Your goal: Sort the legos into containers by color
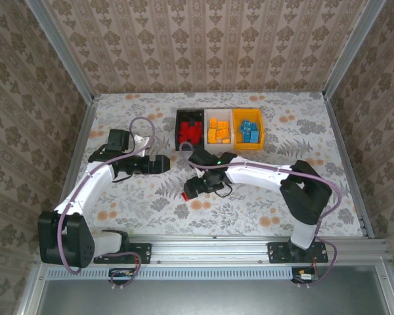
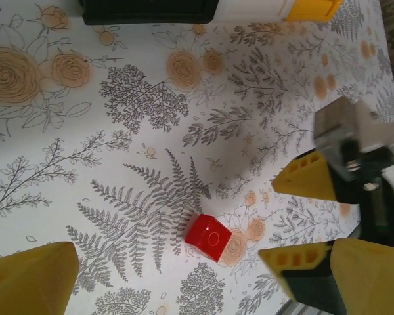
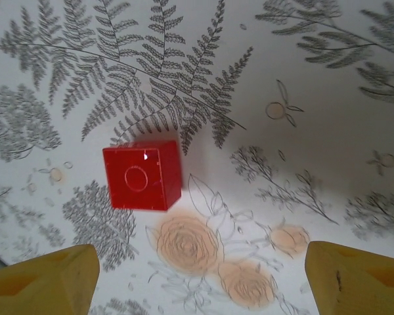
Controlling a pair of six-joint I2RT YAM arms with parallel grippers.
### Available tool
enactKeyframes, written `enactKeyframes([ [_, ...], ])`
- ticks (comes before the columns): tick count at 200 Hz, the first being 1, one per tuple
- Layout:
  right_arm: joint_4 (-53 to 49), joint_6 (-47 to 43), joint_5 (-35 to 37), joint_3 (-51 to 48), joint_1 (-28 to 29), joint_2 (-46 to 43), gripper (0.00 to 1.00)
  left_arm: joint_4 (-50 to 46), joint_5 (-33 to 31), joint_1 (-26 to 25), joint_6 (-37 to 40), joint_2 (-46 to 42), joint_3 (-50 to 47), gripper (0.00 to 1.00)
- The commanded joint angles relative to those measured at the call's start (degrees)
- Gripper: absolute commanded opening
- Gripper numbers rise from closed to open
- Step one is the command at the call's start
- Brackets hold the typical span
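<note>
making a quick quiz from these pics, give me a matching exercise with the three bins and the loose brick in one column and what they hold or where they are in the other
Column one
1. black bin
2. white bin
3. yellow bin
4. loose red brick

Column two
a. holds blue bricks
b. lies on the table, outside every bin
c. holds red bricks
d. holds orange bricks

Pairs: 1-c, 2-d, 3-a, 4-b

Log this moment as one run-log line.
small red plastic brick: on table, ungrasped | right gripper: open, near brick | left gripper: open, empty
</note>
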Motion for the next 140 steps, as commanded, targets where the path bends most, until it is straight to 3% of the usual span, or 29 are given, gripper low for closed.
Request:
enactKeyframes([
  [1, -2.0, 0.8, 4.0, 5.0, 2.7, 3.7, 0.82, -2.5, -4.0, -0.1, 2.1, -0.7, 0.8, 1.00],
  [61, -5.2, 0.4, 7.1, 10.4, 5.1, 9.8, 0.74, -3.1, -5.4, 2.1, 1.7, -1.3, 1.1, 1.00],
  [140, -7.7, 1.2, 12.2, 13.0, 6.2, 14.0, 0.54, -3.0, -4.9, 3.8, 1.2, -1.7, 1.0, 1.00],
])
